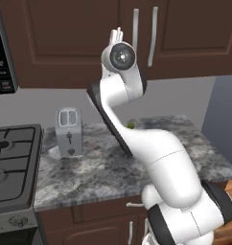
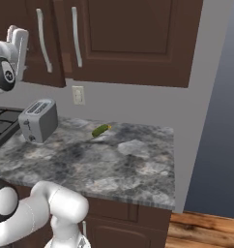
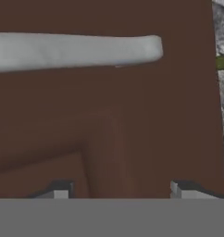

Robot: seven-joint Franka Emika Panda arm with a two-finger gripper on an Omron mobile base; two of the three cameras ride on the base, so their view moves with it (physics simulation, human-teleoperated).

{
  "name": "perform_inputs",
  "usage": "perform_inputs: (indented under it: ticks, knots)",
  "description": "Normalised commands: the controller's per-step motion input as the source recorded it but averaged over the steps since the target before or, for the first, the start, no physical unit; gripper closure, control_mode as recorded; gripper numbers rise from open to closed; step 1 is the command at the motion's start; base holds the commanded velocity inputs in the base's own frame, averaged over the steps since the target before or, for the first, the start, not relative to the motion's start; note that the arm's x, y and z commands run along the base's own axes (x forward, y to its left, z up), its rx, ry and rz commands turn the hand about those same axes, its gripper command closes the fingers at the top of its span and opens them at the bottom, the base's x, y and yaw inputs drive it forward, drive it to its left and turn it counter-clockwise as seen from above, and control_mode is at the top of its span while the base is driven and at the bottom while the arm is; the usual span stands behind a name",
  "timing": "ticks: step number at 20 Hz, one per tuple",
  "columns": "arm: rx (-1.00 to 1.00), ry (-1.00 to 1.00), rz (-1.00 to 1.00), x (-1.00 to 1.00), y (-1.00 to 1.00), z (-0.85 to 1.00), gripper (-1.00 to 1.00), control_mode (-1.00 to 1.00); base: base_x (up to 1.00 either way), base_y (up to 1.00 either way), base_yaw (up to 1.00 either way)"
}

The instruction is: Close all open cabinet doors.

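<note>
The granite surface point(image 2: 124, 164) is seen nearest, with base-cabinet fronts point(image 1: 103, 225) below its front edge, partly cut off by the frame and by the arm. On the surface a silver two-slot toaster point(image 1: 69, 132) stands beside the gas stove point(image 1: 12, 162), which is cropped at the left edge. A small green vegetable point(image 2: 101, 130), probably a cucumber or pickle, lies near the back wall; in the left base view it is almost wholly hidden behind the arm. A wall outlet point(image 2: 78, 95) is noted above the surface.

The hand point(image 3: 118, 192) is raised to the upper cabinet doors. In the hand view its two fingertips point(image 3: 58, 192) are observed spread apart with nothing between them, close against a dark-brown door face; actual contact cannot be confirmed. In the base views the fingers are largely masked by the wrist.

The left cabinet door point(image 2: 39, 43) is seen standing slightly proud of the right cabinet door point(image 2: 128, 41), its lower corner hanging forward, so it appears not fully shut. The bar handle point(image 3: 77, 50) lies across the hand view, its left end cut off. A microwave panel point(image 1: 2, 57) is cropped at the far left.
</note>
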Motion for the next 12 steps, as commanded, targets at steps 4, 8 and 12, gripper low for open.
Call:
perform_inputs:
  ticks: [4,8,12]
  knots:
    - [0.01,-0.05,0.0,0.75,0.0,-0.08,-1.0,-1.0,0.0,0.0,0.0]
    - [0.0,0.0,0.0,0.55,0.03,-0.02,-1.0,-1.0,0.0,0.0,0.0]
    - [0.0,0.0,0.0,0.46,0.11,-0.09,-1.0,-1.0,0.0,0.0,0.0]
